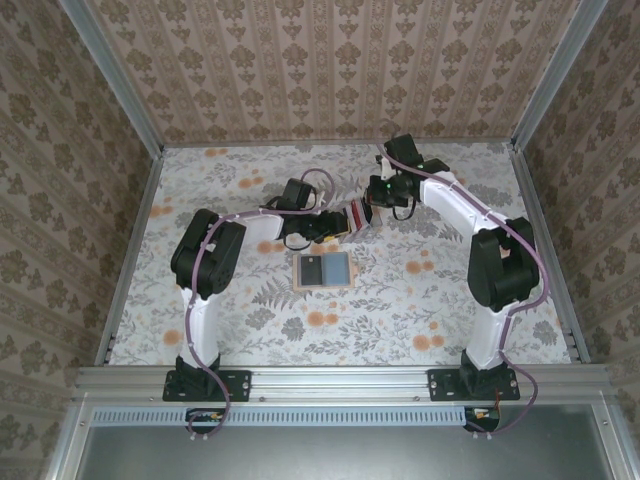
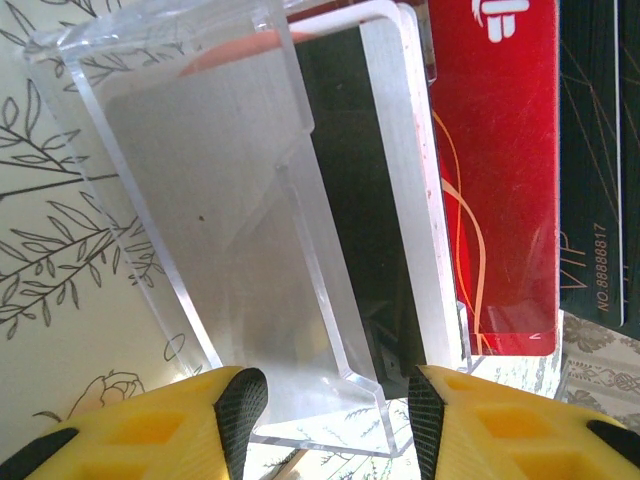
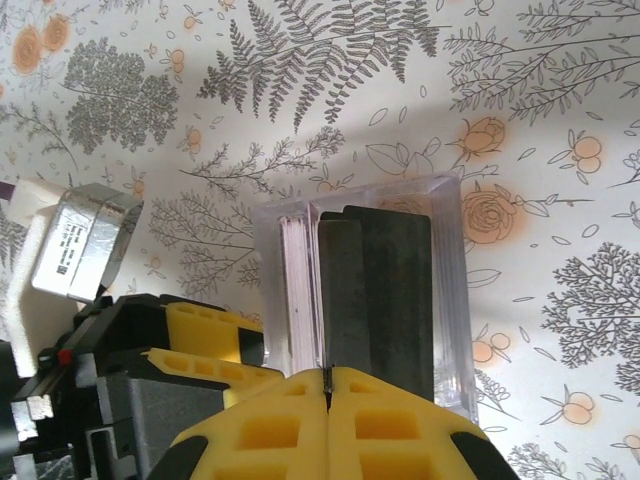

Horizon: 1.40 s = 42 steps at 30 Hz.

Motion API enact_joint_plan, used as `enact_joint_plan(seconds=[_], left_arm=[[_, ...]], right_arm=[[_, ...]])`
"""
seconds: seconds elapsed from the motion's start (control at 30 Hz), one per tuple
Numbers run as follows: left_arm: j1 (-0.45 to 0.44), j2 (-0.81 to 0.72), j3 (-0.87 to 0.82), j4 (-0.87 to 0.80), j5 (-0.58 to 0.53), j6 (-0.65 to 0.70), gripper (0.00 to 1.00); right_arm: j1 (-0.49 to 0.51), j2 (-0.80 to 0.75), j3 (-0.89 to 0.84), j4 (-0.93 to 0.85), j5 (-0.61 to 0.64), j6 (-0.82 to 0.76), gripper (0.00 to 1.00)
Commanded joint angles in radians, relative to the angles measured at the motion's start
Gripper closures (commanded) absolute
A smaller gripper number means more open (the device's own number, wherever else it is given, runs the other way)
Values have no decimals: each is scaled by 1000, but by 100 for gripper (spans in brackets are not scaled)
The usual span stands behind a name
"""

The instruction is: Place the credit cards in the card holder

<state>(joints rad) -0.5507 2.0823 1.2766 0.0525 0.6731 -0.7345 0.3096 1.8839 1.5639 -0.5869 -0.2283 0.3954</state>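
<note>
Floral-printed cloth covers the tabletop (image 1: 451, 311), which is boxed in by patterned wallpapered walls (image 1: 330, 70). The credit cards (image 2: 495, 180), thin rectangular plastic cards in red, dark grey and black, stand near the middle of the tabletop. They are bunched in a clear plastic case (image 2: 200, 200) between the two arms. The left end effector (image 2: 335, 410) stands about half open, its yellow fingers set against the two sides of that case. The right end effector (image 3: 327, 385) is fully closed, and its fingers appear to pinch the near edge of one dark grey card (image 3: 390, 300) standing in the case.

The card holder (image 1: 325, 270), a small tan leather-like folding wallet, lies open near the middle of the tabletop with its grey-blue inside up. It sits just on the near-edge side of the two end effectors.

The step in hand looks like drawing that single card out. It is best pulled straight along the case's slot while the left arm keeps the case steady, so the neighbouring cards do not drag out with it. The card then has to come down at a shallow angle into a pocket. The holder lies loose and flat, so a push could slide it. Its pockets cannot be made out from above.

Nothing lies between the cards and the holder. The left wrist, though, hangs close over the holder's far edge and crowds the way down.
</note>
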Motion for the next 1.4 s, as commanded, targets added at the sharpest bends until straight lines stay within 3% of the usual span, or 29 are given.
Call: enact_joint_plan(seconds=[0.0,0.37,0.67,1.0,1.37], left_arm=[[-22,-20,2,-38,10,-7,52],[-22,-100,25,-87,1,6,51],[-15,-217,47,-142,-16,29,46],[30,-364,-102,268,168,-163,45],[38,-353,-114,432,231,-279,45]], right_arm=[[-12,-53,-29,-26,36,-22,100],[-33,-128,-69,7,59,-49,100],[-74,-223,-105,36,-58,-24,100],[-108,-320,-219,265,-478,204,100],[-109,-304,-282,492,-626,381,100]])
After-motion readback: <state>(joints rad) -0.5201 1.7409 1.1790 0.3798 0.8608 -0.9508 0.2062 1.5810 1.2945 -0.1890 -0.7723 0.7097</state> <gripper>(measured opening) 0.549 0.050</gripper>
